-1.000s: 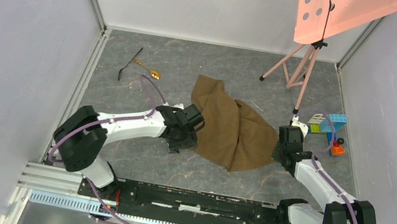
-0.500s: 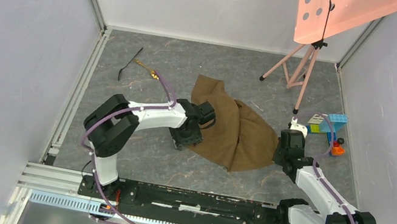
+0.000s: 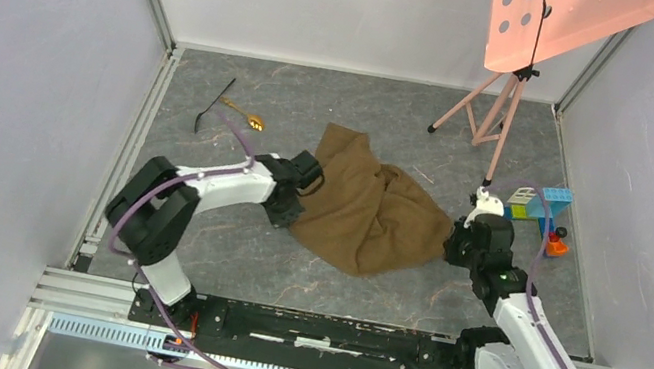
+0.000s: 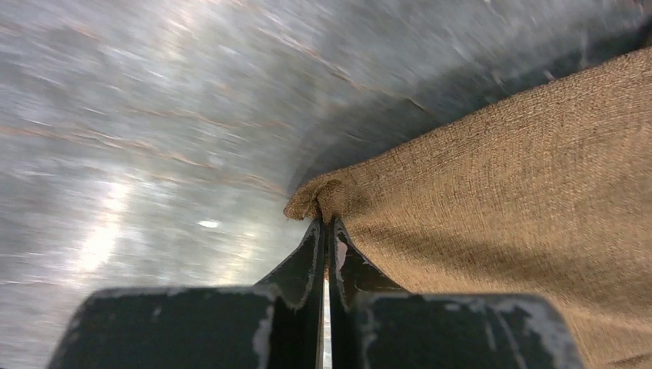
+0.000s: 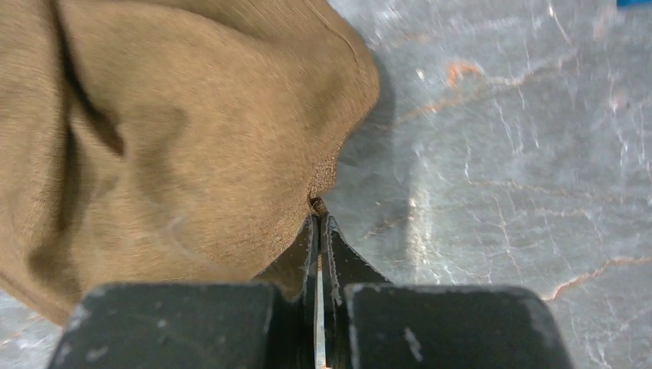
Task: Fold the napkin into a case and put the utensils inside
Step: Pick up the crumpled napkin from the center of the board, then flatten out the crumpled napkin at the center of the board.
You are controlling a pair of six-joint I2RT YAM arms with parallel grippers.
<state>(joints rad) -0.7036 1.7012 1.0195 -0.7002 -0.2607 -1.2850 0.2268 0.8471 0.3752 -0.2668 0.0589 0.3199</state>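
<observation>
The brown napkin (image 3: 368, 214) lies rumpled and bunched in the middle of the grey table, not shaped into a case. My left gripper (image 3: 292, 207) is shut on the napkin's left edge; the left wrist view shows a pinched tuft of the napkin (image 4: 492, 184) at the left gripper (image 4: 326, 221). My right gripper (image 3: 456, 248) is shut on the napkin's right edge, where the napkin (image 5: 177, 146) meets the right gripper (image 5: 318, 217). The utensils lie far left: a gold spoon (image 3: 244, 113) and a thin black utensil (image 3: 214, 102), both apart from the cloth.
A pink stand (image 3: 494, 107) with a perforated board stands at the back right. Coloured toy blocks (image 3: 542, 207) sit by the right wall near my right arm. Metal rails (image 3: 133, 140) and white walls close the table on three sides.
My left gripper has shut on the napkin's left edge and pulled back to the left. The napkin has shifted left and bunched more. My right arm has swung slightly while holding its edge.
</observation>
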